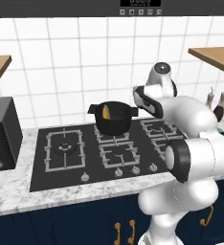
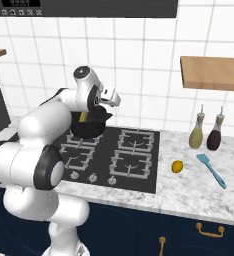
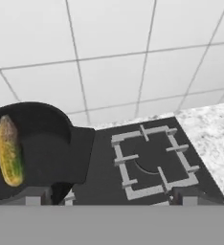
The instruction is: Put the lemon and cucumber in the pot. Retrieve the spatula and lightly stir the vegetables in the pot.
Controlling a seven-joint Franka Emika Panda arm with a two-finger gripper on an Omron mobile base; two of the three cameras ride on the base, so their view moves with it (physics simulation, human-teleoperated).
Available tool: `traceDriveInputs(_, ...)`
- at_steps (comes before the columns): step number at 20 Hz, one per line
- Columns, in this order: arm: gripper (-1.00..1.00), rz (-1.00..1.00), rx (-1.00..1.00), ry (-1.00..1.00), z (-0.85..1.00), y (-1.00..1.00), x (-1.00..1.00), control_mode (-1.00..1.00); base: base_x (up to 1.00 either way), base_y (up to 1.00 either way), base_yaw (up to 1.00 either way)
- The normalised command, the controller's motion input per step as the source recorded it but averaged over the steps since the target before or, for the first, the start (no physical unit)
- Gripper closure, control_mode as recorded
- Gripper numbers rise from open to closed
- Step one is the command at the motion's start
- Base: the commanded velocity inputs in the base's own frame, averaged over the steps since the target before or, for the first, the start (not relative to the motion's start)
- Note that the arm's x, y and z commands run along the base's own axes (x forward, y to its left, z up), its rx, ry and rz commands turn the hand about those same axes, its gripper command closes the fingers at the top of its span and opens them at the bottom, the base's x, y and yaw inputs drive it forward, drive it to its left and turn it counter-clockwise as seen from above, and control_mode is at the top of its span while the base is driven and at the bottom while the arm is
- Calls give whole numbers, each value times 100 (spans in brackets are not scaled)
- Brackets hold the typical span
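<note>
Sitting on a rear burner of the black stove (image 1: 85, 153), the pot (image 1: 112, 117) shows in the left base view with the cucumber (image 1: 106, 112) leaning inside it against the far wall. The arm bends over the right side of the stove, its wrist close beside the pot's right handle. A dark appliance (image 1: 1, 134) stands at the left end of the marble surface (image 1: 18, 196), and two bottles (image 1: 215, 104) stand at the far right under a wooden shelf (image 1: 213, 57).

From the right base view, the hand (image 2: 110, 98) hangs above the pot (image 2: 89, 127), and a bit of the yellowish cucumber (image 2: 83, 117) peeks out behind the arm. The lemon (image 2: 177, 166) lies on the surface (image 2: 189, 195) just right of the stove (image 2: 134, 160), well apart from the pot. The spatula (image 2: 211, 170) lies farther right, blade toward the bottles (image 2: 206, 133), near the lemon but not touching it.

Looking along the hand, the pot (image 3: 47, 153) sits at the left with the cucumber (image 3: 9, 150) resting lengthwise against its inner wall. A bare burner grate (image 3: 152, 160) lies to the right, with the tiled wall (image 3: 133, 52) behind. The fingertips (image 3: 37, 197) rise well apart at the bottom edge with nothing between them, so the hand is released.
</note>
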Motion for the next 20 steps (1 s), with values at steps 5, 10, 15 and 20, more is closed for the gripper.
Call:
traceDriveInputs(5,-100,-11,0,3,20,-100,-18,-100,0,0,0)
traceDriveInputs(10,-100,-11,0,12,-7,-100,-21,-100,0,0,0)
traceDriveInputs(15,-100,-10,0,14,-26,-100,-36,-100,0,0,0)
traceDriveInputs(20,-100,-9,0,15,-34,-100,-49,-100,0,0,0)
